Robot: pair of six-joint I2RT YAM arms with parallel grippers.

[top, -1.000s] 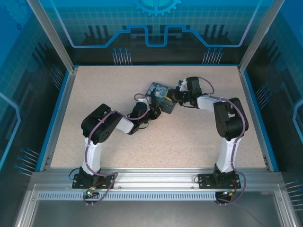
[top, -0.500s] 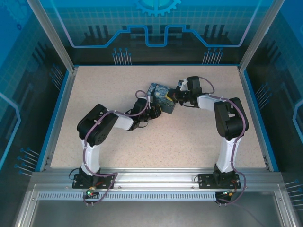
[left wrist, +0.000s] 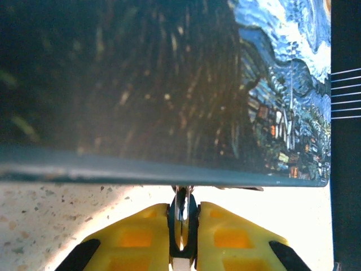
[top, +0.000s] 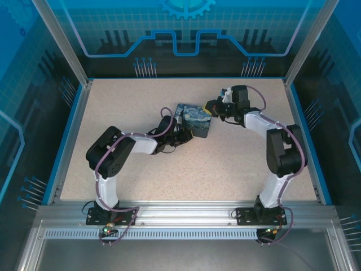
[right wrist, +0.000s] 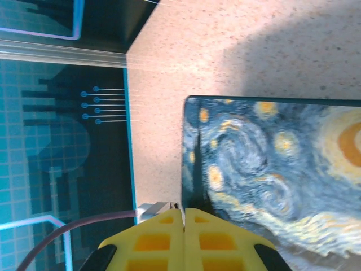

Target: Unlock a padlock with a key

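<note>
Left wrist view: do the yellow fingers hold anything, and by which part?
The left gripper pinches a thin metal piece, probably the key, by its near end; its tip points at the painted box.

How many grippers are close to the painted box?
2. The left gripper is at the box's near-left side; the right gripper is at its far-right side.

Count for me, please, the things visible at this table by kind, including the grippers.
Grippers: 2 (left gripper, right gripper)
Printed box: 1
Thin grey key, pinched between the left gripper's yellow fingers: 1
Total: 4
</note>
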